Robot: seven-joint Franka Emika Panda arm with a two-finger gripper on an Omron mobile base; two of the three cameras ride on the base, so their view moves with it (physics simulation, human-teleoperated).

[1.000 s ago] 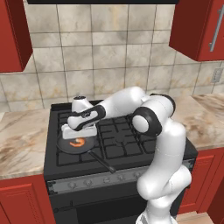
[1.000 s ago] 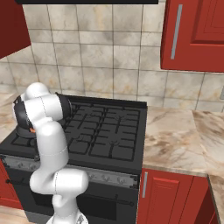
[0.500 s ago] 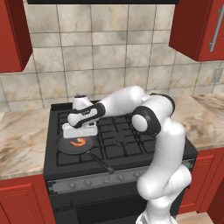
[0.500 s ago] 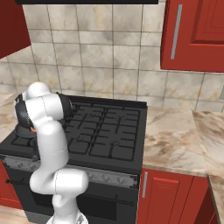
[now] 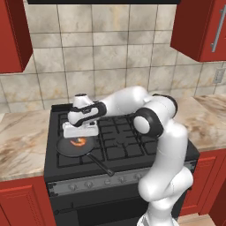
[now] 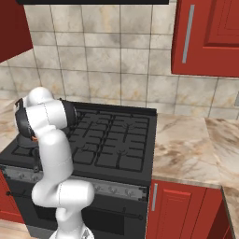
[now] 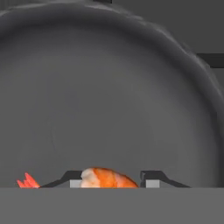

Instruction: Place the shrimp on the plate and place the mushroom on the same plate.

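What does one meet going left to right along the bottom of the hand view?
Shrimp tail → left fingertip → shrimp body → right fingertip, all over the frying pan.

The shrimp (image 7: 107,178) is cut off at the hand view's bottom. Whether the fingertips (image 7: 151,178) touch it cannot be told.
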